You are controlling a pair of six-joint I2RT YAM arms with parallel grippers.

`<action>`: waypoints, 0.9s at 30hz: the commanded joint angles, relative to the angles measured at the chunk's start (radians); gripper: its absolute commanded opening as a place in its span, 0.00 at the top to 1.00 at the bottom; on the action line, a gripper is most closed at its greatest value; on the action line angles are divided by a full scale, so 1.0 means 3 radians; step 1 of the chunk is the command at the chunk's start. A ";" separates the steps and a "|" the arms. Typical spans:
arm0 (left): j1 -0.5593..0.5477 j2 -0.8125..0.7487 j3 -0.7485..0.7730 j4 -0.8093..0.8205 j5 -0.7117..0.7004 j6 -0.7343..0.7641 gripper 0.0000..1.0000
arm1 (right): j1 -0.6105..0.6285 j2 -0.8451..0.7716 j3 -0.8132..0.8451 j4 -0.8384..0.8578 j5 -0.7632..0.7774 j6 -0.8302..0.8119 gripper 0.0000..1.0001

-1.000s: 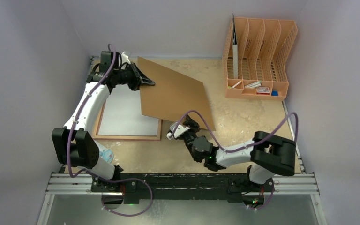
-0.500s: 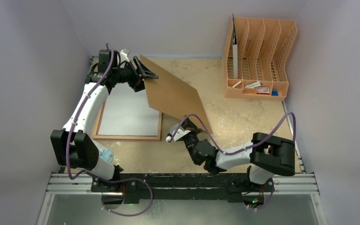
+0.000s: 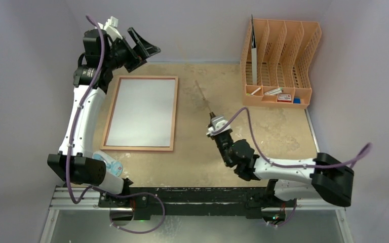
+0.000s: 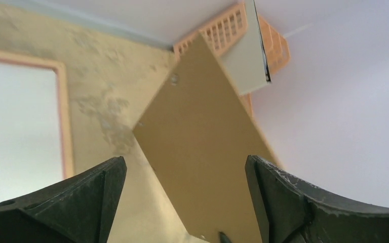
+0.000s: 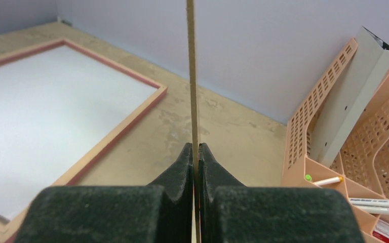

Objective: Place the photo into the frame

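The photo (image 3: 141, 111) lies flat inside the frame (image 3: 175, 114), plain white side up, so the printed face is not visible. The white sheet fills the opening edge to edge. The frame shows a thin pinkish-tan wood border on all four sides and lies flat on the left half of the counter (image 3: 263, 126), its long sides running away from the arm bases.

To the right of the frame and apart from it, the brown hardboard backing sheet (image 3: 203, 97) stands on edge and shows from above only as a thin line. The right claw (image 3: 212, 117) is clamped tight on its near upright edge; the right wrist view shows both fingers pressed against the board's two faces.

The left claw (image 3: 143, 46) is raised above the far left corner of the counter, fingers spread wide, holding nothing.

An orange plastic file rack (image 3: 283, 55) stands at the far right corner, with a grey folder upright in its leftmost slot.
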 commanded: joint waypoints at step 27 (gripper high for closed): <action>0.0849 0.0862 -0.0706 0.0328 -0.2257 0.1717 0.02 | -0.1469 -0.0537 0.1423 -0.2551 -0.1888 0.3060 1.00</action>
